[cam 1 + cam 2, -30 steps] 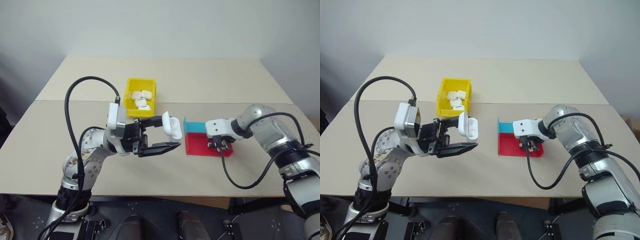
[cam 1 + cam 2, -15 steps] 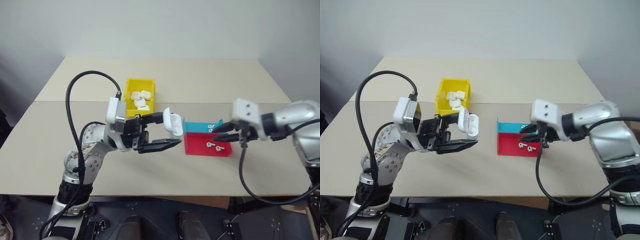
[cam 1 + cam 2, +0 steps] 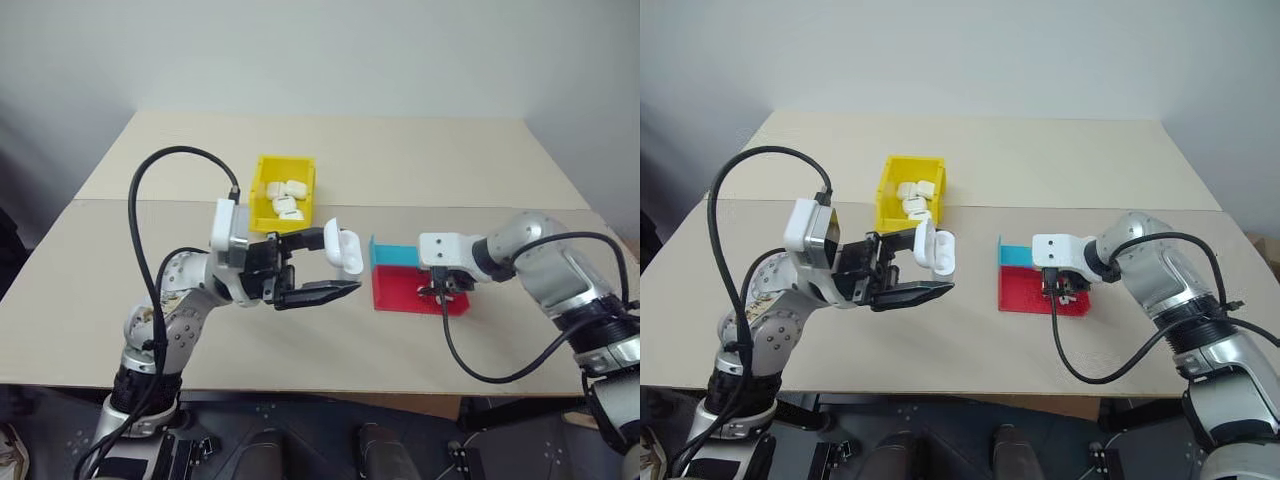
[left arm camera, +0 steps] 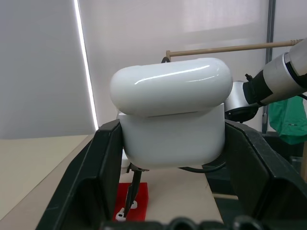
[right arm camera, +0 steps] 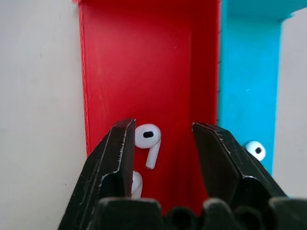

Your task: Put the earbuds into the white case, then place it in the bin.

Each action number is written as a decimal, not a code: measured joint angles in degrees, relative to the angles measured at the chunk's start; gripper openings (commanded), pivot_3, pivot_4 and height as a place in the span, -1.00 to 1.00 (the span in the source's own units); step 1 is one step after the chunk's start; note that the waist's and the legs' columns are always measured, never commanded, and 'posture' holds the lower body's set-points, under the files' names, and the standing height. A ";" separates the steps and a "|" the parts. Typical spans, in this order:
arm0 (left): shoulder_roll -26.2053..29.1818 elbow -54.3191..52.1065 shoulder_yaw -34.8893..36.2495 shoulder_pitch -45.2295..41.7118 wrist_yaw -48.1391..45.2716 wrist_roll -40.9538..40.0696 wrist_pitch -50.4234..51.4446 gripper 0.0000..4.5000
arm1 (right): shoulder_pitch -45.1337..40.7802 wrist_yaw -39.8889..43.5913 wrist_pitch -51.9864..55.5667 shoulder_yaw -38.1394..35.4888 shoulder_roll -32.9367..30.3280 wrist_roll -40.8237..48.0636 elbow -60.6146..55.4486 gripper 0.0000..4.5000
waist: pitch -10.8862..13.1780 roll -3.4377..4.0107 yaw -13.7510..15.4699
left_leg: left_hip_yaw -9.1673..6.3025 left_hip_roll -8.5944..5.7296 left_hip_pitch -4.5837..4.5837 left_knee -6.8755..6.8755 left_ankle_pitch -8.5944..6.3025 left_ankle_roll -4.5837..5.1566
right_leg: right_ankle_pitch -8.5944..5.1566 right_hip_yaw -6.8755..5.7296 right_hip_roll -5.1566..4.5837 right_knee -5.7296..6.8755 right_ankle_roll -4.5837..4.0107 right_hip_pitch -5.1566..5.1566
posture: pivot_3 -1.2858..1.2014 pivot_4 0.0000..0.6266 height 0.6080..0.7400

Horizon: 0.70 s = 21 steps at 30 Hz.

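Left finger half hides 1 earbud.

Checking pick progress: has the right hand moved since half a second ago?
Yes. The right hand has come back down over the flat red and teal tray, its open fingers now straddling a tiny white earbud.

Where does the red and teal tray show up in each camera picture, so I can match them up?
Left eye view: the tray lies right of centre, under the right gripper.
Right eye view: the same place, right of centre.
Left wrist view: a red patch low down, beneath the white case.
Right wrist view: red part and teal part side by side.
Shared landmark: the tray's red floor.
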 measured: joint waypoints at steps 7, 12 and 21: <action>0.35 -0.06 0.00 0.31 0.43 0.00 0.00 0.27 | 0.02 0.90 -2.40 0.00 0.20 -1.12 1.51 0.01 | 0.00 0.00 -0.20 | 0.00 0.01 0.01 0.00 0.00 0.00 | 0.00 0.00 0.01 0.02 0.00 0.00 | 0.03 -0.52 1.00; 0.38 -0.18 -0.01 0.38 0.44 0.00 -0.02 0.27 | 0.04 0.56 -3.05 0.19 1.63 -2.39 3.30 0.01 | 0.00 0.00 -0.19 | 0.00 0.00 0.03 0.00 0.00 0.00 | 0.00 0.01 0.01 0.03 -0.01 0.01 | 0.03 -0.52 1.00; 1.27 -1.40 0.14 0.96 1.24 -0.10 -0.02 0.27 | -0.13 1.07 -5.06 0.29 2.20 -3.76 4.93 -0.72 | 0.00 0.00 -0.17 | -0.01 0.01 0.11 0.00 0.00 0.00 | 0.00 0.00 0.01 0.04 -0.01 0.08 | 0.03 -0.52 1.00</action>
